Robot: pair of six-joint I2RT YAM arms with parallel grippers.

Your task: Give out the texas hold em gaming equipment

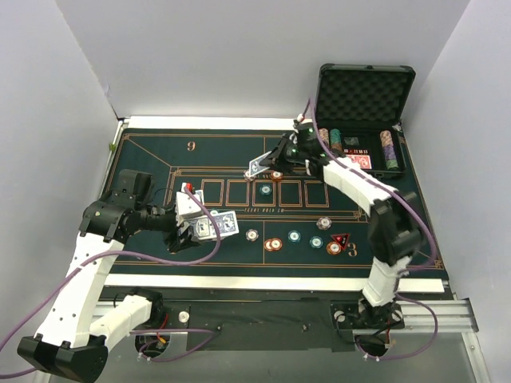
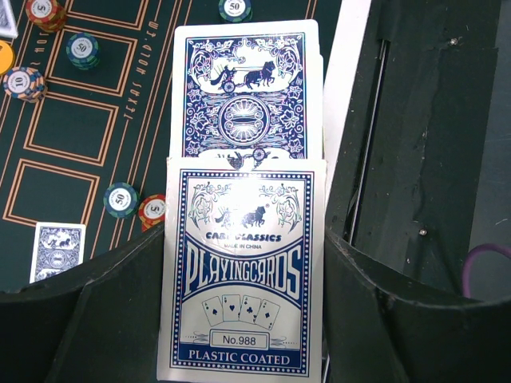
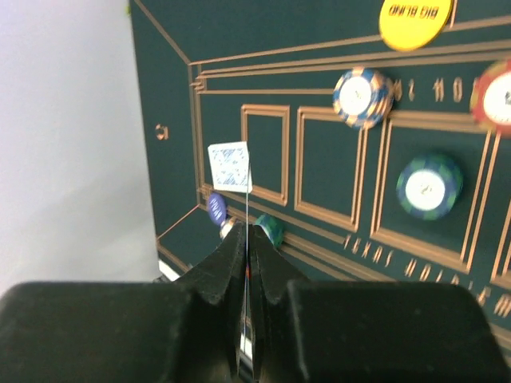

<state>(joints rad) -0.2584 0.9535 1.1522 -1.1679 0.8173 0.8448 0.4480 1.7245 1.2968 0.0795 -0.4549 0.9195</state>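
White walls close in a desk covered by a dark green felt poker mat with copper outlines. My right tool is pinched together on 1 small blue-backed playing card, held edge-on by a thin margin over the far row of outlined boxes. My left tool is clamped across the sides of a blue-and-white playing-card box at the mat's left, with a second blue-backed card poking out of its open end. Round poker chips in orange, teal and white lie scattered over the near right of the mat, and 1 face-down card lies flat on the felt. I judge the worst risk to be the pinched card: released from up there, it could flutter off its box or land on a chip. Tilting the left wrist could also let the protruding card slide out unasked.
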